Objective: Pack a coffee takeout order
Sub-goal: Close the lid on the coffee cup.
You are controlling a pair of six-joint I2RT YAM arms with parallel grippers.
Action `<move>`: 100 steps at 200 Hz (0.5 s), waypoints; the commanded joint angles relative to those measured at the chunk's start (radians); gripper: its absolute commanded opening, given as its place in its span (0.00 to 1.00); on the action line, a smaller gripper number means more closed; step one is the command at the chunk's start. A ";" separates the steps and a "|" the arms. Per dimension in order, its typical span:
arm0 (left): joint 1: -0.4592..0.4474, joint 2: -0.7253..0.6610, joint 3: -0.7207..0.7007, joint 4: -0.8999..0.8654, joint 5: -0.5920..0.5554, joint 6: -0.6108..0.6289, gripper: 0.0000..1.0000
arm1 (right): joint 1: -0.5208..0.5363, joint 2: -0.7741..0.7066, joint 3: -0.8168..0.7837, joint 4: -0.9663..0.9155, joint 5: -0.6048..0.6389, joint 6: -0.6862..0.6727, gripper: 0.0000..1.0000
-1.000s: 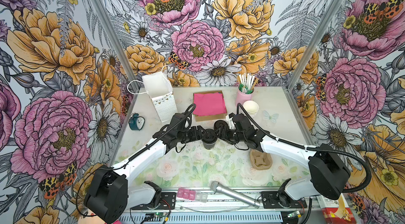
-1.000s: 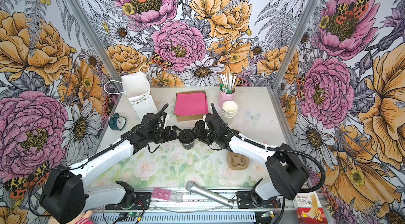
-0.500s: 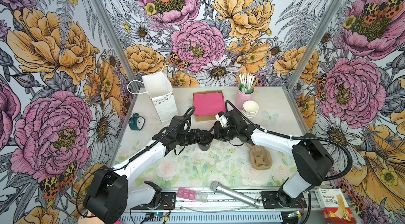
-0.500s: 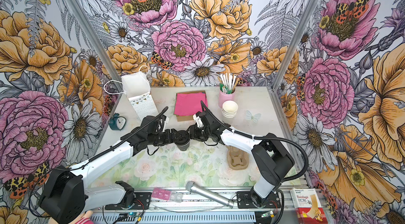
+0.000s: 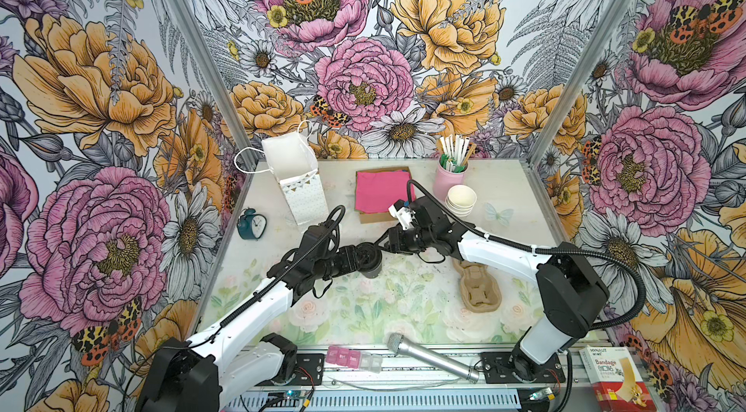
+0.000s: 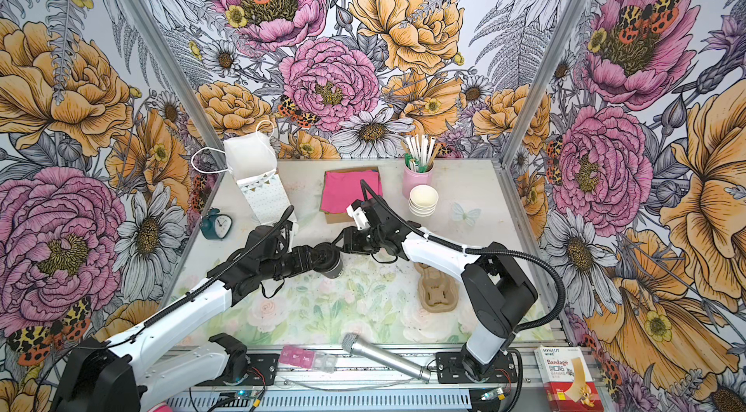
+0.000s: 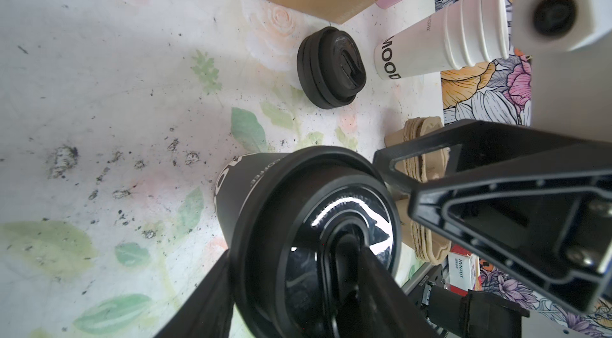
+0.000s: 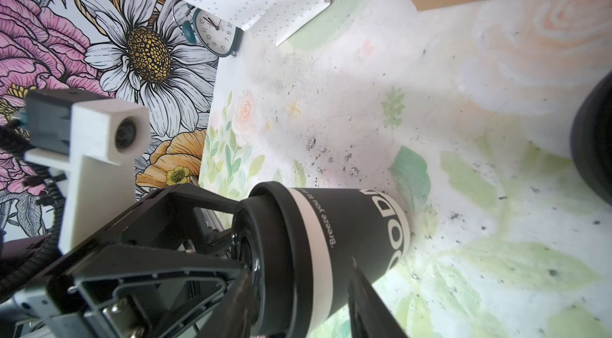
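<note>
We see left gripper and right gripper straddling black cup, lid on; can't tell if either's clamped.

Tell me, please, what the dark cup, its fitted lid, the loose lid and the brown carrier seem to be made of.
The cup looks like paper: matte black with a white band and print. The fitted lid seems plastic: glossy black with bright reflections. The loose lid looks like the same moulded plastic, duller. The carrier appears moulded pulp: rough, matte brown.
</note>
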 commanded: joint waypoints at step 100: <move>-0.034 0.119 0.013 0.006 -0.075 -0.017 0.53 | 0.010 -0.048 -0.197 0.313 -0.026 0.312 0.43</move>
